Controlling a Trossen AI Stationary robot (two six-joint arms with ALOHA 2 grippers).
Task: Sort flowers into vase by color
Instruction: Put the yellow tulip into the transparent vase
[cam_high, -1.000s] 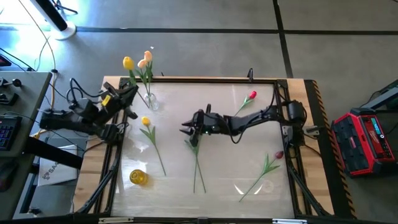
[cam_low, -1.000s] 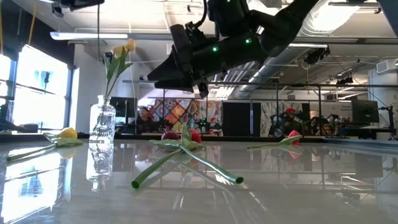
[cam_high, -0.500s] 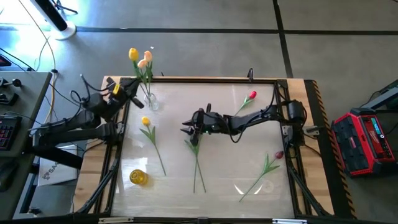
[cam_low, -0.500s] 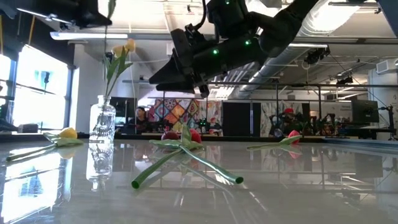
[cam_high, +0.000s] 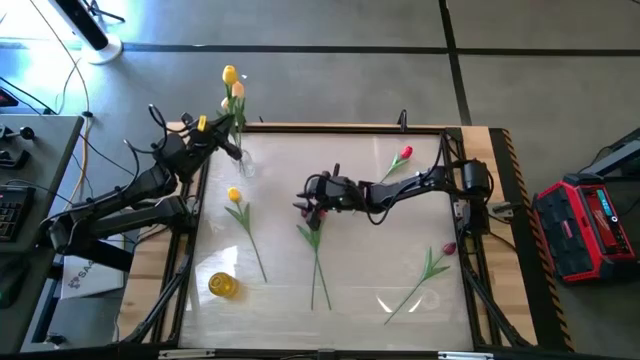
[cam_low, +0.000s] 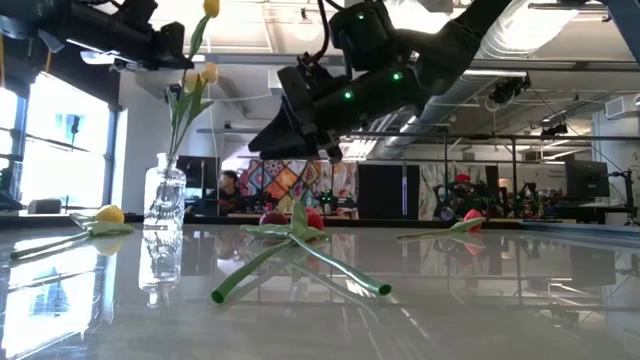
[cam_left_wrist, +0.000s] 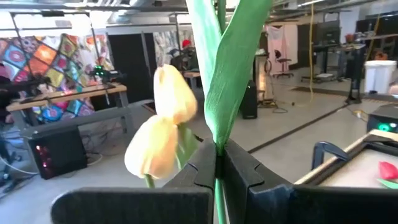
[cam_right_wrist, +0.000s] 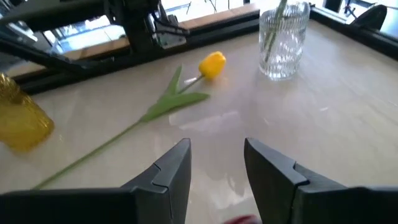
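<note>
My left gripper is at the table's far left, beside a clear glass vase. It is shut on a yellow tulip that stands upright. Two peach tulips stand with their stems in the vase. My right gripper hovers open above two crossed flowers with reddish heads at the table's middle. Another yellow tulip lies flat left of them. A red tulip lies at the far right and a maroon one at the near right. My left gripper pinches the yellow tulip's green stem and leaf between its two fingers, partway down from the head. The fingers are level, come from the table's left and lie across the stem. The tulip is upright and lifted clear, its head above the fingers.
A small yellow glass jar stands at the near left. The table has a raised black rim. A red case sits on the floor to the right. The low view shows a person far behind the table.
My left gripper has swung toward the table's far edge and right, up to the clear vase. It has carried the yellow tulip upright, and the tulip's head now stands above the peach ones. My right gripper has kept its place above the crossed flowers.
</note>
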